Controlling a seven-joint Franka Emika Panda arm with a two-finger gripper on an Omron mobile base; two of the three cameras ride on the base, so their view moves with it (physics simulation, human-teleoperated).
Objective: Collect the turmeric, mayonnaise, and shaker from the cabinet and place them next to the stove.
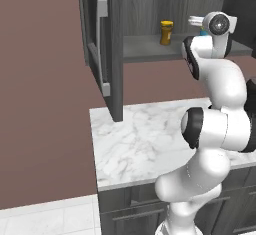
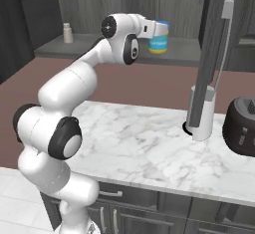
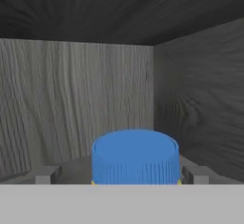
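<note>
The white arm reaches up into the open dark grey wood-grain cabinet (image 1: 117, 49), and the gripper (image 2: 158, 33) sits right at the squat blue-lidded mayonnaise jar (image 2: 159, 43) on the cabinet shelf (image 1: 150, 49). In the hand view that ribbed blue lid (image 3: 136, 157) stands dead centre, upright, just ahead of the gripper, with a grey fingertip (image 3: 45, 174) out on either flank: the jaws are spread wide, bracketing the jar and not yet clamped on it. The jar lies straight forward along the gripper's line, its axis vertical, so a short advance and a squeeze look like the next call. Further along the shelf wait the yellow-lidded amber turmeric jar (image 1: 166, 32) and the tiny pale shaker (image 2: 67, 33), both well apart from the gripper. Below runs the white marble countertop (image 1: 145, 139).
</note>
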